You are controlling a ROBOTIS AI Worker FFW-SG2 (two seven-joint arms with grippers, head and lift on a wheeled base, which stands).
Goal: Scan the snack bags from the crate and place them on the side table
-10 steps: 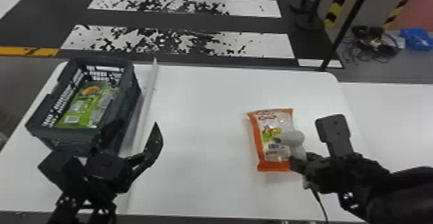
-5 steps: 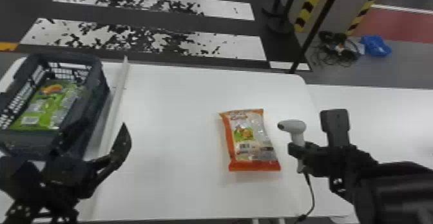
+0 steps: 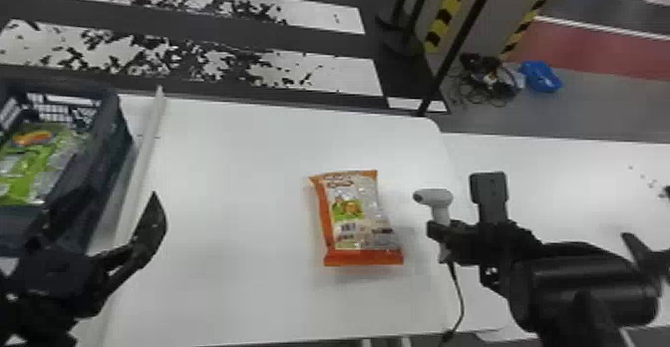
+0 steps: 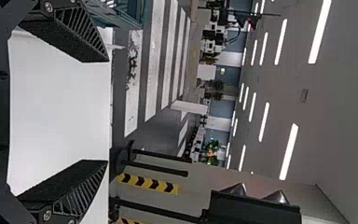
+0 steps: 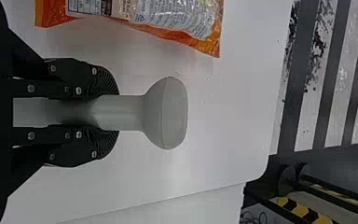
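Left of the right pincer (image 3: 439, 231), snack bag (image 3: 356, 221) on table (image 3: 234, 191). Pincer closed round scanner (image 3: 434, 198). Left pincer (image 3: 112, 204) wide, near crate (image 3: 110, 146).

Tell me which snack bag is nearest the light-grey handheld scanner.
The orange-edged plastic bag, lying on the white tabletop; the green snack packaging sits inside the dark plastic crate, farther from the scanner.

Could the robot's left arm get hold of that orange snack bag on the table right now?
Probably yes: the left gripper is open and empty, and bare tabletop lies between it and the orange bag.
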